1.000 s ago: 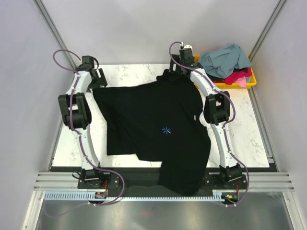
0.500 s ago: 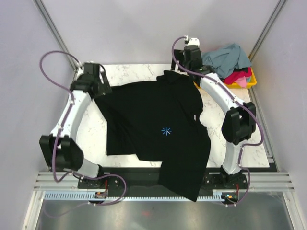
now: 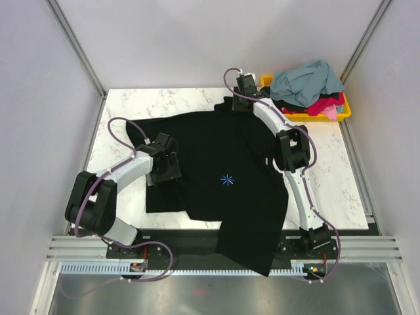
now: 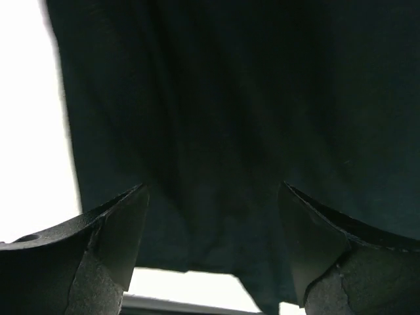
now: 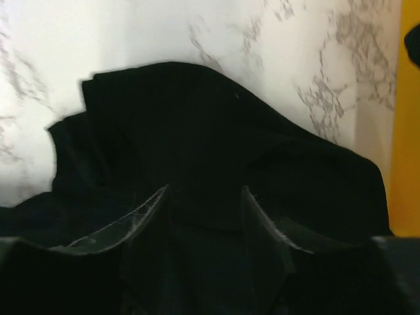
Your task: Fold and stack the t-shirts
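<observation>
The left arm has swung in from the 10 o'clock corner of the table (image 3: 125,105), and its left end effector (image 3: 165,168) now sits low over the 9 o'clock side of the black t-shirt (image 3: 216,151). The right arm's elbow has pulled in from the 3 o'clock side, while the right end effector (image 3: 243,90) stays at the shirt's far edge, at about 12 to 1 o'clock. The black t-shirt lies spread across the middle of the table. Its light-blue starburst mark (image 3: 227,179) faces up near the centre, and one end hangs over the table's 6 o'clock edge between the arm bases. In the left wrist view the fingers (image 4: 111,243) stand wide apart, with dark cloth under and beyond them and nothing clamped. In the right wrist view the fingers (image 5: 141,220) are partway apart with a bunched fold of the black cloth between them. I cannot tell whether they are pinching it. At the 1 to 2 o'clock corner the yellow bin (image 3: 346,109) holds a grey-blue shirt (image 3: 307,80) heaped on top. A magenta-red shirt (image 3: 320,105) and a pink shirt (image 3: 331,113) show under it.
</observation>
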Tool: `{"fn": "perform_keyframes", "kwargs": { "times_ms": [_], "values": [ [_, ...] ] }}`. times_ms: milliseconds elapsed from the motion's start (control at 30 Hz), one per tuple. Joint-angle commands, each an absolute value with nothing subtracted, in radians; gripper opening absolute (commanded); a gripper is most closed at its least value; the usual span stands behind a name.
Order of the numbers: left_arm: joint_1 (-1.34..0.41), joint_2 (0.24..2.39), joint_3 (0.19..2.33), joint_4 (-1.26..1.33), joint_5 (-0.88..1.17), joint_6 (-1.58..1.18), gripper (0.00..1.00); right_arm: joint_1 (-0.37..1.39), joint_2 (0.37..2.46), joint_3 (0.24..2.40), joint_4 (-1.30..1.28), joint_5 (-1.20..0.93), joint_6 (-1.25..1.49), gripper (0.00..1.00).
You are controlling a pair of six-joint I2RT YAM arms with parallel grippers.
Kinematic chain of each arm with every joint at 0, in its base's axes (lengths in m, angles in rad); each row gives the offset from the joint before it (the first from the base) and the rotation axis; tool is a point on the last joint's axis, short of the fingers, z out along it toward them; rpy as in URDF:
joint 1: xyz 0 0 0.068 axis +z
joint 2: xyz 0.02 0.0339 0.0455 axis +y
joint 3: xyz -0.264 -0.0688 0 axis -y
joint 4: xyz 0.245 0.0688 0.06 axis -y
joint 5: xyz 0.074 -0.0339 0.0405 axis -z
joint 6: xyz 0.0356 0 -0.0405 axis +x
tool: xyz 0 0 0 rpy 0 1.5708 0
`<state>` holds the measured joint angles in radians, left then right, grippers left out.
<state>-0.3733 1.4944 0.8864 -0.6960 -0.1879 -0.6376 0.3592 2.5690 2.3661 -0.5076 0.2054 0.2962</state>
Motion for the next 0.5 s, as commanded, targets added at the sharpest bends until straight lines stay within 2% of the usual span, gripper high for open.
{"fn": "perform_keyframes", "kwargs": {
  "times_ms": [0, 467],
  "values": [
    [-0.374, 1.516, 0.867, -0.589, -0.169, -0.733, 0.87, 0.370, 2.542, 2.373, -0.525, 0.221, 0.316, 0.56],
    [-0.374, 1.483, 0.719, -0.548, -0.140, -0.819, 0.86, 0.347, 2.664, 2.441, -0.459, 0.138, 0.417, 0.59]
  ]
}}
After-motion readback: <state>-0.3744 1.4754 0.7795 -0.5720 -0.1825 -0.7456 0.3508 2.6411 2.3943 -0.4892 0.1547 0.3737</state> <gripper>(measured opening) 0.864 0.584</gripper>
